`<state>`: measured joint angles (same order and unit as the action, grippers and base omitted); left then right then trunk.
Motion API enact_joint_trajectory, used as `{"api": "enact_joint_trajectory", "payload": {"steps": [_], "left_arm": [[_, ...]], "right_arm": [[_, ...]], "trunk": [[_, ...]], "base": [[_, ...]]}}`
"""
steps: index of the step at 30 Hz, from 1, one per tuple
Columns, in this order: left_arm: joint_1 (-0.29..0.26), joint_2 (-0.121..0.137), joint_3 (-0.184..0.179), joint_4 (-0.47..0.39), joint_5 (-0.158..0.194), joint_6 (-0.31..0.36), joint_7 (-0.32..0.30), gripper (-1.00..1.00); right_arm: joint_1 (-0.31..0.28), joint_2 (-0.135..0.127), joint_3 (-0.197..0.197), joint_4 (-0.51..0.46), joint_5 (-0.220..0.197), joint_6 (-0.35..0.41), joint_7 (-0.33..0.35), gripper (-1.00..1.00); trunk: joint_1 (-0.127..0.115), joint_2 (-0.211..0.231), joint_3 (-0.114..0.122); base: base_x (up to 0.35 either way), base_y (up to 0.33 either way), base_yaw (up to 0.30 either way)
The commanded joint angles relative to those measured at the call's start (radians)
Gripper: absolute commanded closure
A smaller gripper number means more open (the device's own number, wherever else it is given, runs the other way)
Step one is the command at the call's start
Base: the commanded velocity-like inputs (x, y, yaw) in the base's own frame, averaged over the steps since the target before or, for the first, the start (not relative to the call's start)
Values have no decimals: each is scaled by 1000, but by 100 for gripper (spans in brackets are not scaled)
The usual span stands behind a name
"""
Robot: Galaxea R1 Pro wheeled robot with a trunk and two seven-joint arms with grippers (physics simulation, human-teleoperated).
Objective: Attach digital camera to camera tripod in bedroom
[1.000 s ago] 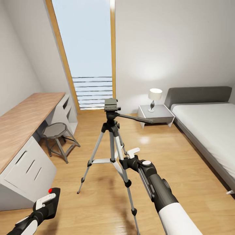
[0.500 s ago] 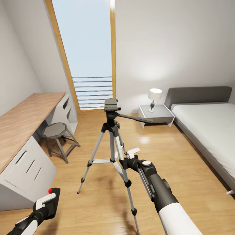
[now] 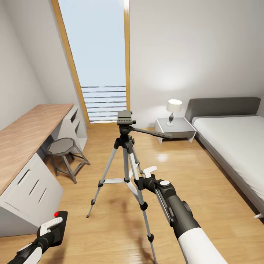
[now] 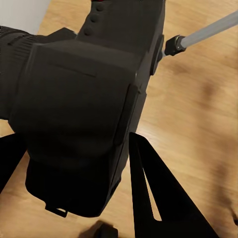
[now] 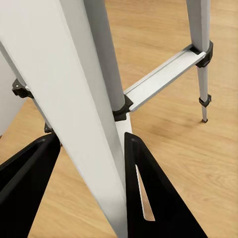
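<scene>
right claw (image 3: 141,178) outstretched, clamped on tripod (image 3: 125,146) leg; left claw (image 3: 51,227) low, gripping camera (image 3: 58,222)

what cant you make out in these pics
- Head view: digital camera mostly covered by the left gripper; its lens is unseen.
- Head view: the camera tripod near leg's foot is cut off by the bottom edge.
- Right wrist view: right gripper straddles a leg; contact unclear.

- We note open air above the camera tripod (image 3: 126,154) head
- Its pan handle (image 3: 152,132) juts toward our right
- Stool (image 3: 64,152) and desk (image 3: 25,135) crowd our left
- Bed (image 3: 234,146) bounds our right
</scene>
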<state>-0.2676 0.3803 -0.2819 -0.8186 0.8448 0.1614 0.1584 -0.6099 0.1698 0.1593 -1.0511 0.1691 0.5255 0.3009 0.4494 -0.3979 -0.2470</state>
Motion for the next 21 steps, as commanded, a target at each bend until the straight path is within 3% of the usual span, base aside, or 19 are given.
{"api": "enact_joint_trajectory", "payload": {"steps": [1, 13, 21], "left_arm": [[-1, 1, -5, -2, 8, 1, 9, 100], [-1, 4, -7, -7, 7, 2, 9, 100], [-2, 30, 3, -65, 3, 45, 10, 100]], "right_arm": [[-1, 0, -1, -1, 10, 5, 7, 100], [-1, 0, -1, -1, 10, 8, 7, 100], [-1, 0, -1, -1, 10, 5, 7, 100]], "trunk": [[1, -2, -2], [1, -2, -2], [1, -2, -2]], "base": [[0, 0, 0], [0, 0, 0], [0, 0, 0]]}}
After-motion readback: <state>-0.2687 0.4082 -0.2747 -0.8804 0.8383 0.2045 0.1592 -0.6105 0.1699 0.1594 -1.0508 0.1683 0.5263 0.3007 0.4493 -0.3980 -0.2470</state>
